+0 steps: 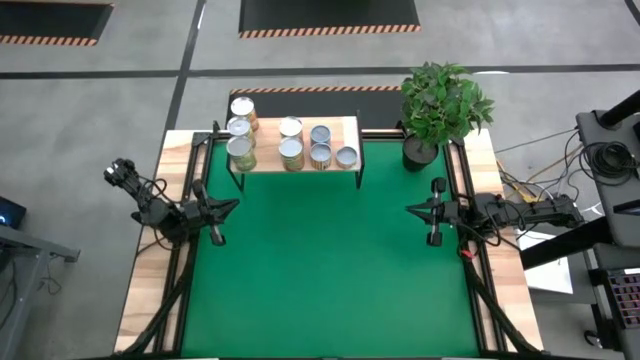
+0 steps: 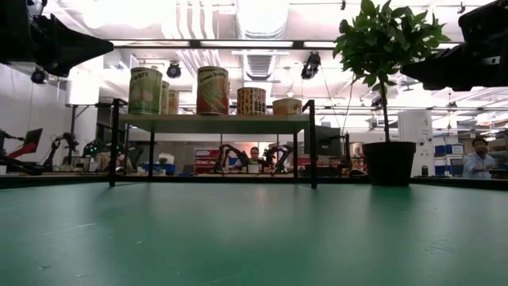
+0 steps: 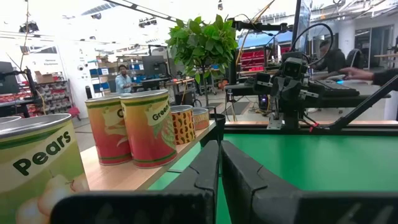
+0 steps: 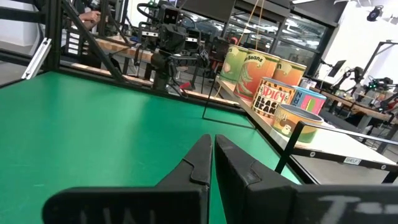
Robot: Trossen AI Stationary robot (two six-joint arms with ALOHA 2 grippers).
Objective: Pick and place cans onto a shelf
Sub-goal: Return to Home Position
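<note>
1 camera looks down, 1 level across, 2 from wrists; all share the shelf (image 1: 267, 140).

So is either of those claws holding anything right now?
No, nothing is held. The left gripper and right gripper are both shut with nothing between their fingers, and the cans stand on the shelf.

- Potted plant (image 1: 446, 100): leafy, green, in a black pot (image 1: 420, 152); stands at the far right corner of the bench.
- Green mat (image 1: 330, 260): covers the bench top between pale wooden edges (image 1: 150, 280).
- Grey floor (image 1: 90, 110): bears dark hazard-striped mats (image 1: 328, 15).
- Person (image 2: 478, 157): in the room beyond the bench.
</note>
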